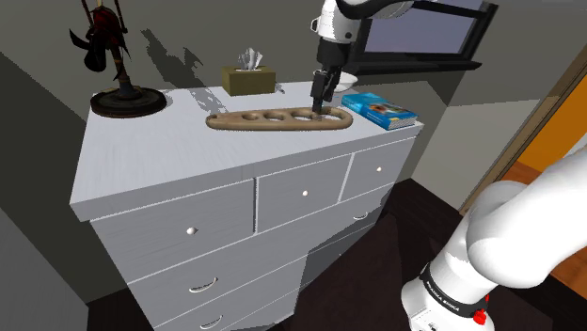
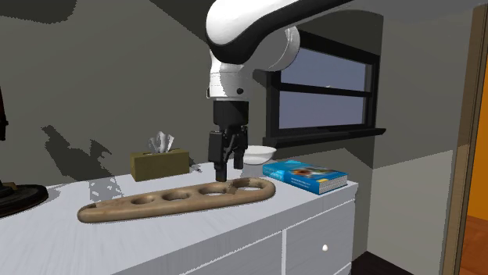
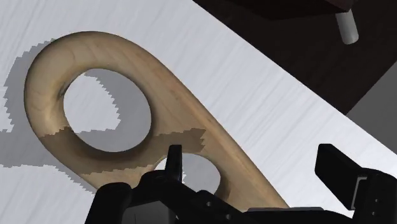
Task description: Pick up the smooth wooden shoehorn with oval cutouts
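The wooden shoehorn [image 1: 277,119] [image 2: 172,201] lies flat on the white dresser top [image 1: 141,150], a long tan piece with several oval cutouts. My black gripper [image 1: 320,100] [image 2: 227,169] points straight down over its wide end, the end nearest the blue book. In the wrist view the gripper [image 3: 254,168] is open. One finger hangs over the second cutout and the other over the bare dresser top, with the shoehorn's rim [image 3: 175,102] running between them. The fingers do not clasp the wood.
A blue book [image 1: 378,109] [image 2: 305,176] lies just beyond the shoehorn's wide end. Behind the gripper sits a white bowl [image 1: 336,79] [image 2: 258,154]. An olive tissue box [image 1: 248,79] [image 2: 160,162] and a dark round-based stand [image 1: 127,99] are at the back. The dresser's front edge and a drawer knob [image 3: 347,28] are close by.
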